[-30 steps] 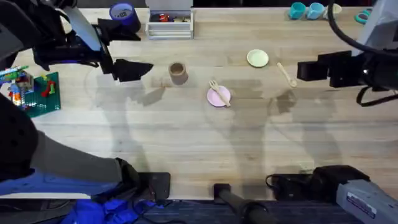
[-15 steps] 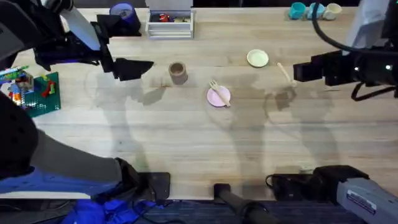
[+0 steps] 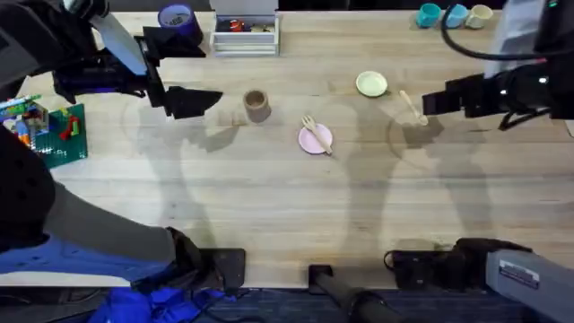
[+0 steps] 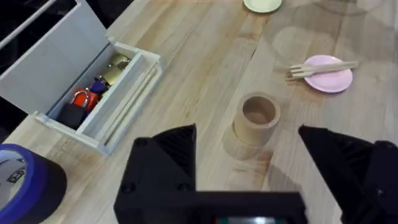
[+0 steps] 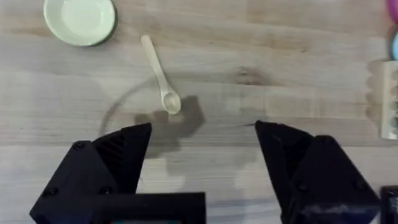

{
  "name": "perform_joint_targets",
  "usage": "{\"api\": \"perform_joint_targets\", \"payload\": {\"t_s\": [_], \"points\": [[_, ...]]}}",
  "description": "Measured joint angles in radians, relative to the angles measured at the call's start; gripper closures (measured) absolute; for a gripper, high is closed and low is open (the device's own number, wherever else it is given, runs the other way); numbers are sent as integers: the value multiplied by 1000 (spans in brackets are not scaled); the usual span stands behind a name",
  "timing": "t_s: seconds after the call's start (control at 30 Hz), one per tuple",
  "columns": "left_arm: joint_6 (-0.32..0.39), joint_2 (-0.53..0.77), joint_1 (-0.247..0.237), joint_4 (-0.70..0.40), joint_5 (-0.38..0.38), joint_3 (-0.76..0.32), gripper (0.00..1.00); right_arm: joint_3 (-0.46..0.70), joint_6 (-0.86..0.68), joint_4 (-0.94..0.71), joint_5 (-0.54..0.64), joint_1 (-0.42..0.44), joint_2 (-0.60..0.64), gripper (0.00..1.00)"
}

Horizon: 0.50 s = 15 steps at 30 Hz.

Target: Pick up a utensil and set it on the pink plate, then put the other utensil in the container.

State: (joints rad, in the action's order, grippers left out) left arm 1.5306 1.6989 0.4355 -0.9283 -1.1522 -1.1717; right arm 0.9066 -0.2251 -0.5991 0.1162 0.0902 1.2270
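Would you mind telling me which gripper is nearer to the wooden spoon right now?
The right. The right gripper hovers open just beside the wooden spoon, while the left gripper sits far across the table, beyond the brown cup.

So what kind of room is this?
Probably a robot lab or workshop, not a kitchen: a wooden table, a tray of small parts, and a toy-brick build.

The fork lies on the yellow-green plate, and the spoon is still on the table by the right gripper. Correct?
Not quite. The fork lies on the pink plate, as the overhead view shows. The spoon is indeed on the table by the right gripper.
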Motion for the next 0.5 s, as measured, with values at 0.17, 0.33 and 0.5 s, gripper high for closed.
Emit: {"api": "perform_joint_targets", "payload": {"t_s": [0.17,0.33,0.5], "points": [[0,0,0,0,0,0,7,49,-42,-9,-37,0,103,5],[0,0,0,0,0,0,7,175,-61,-35,-48,0,197,5],[0,0,0,0,0,0,7,222,-76,-46,-75,0,273,5]]}}
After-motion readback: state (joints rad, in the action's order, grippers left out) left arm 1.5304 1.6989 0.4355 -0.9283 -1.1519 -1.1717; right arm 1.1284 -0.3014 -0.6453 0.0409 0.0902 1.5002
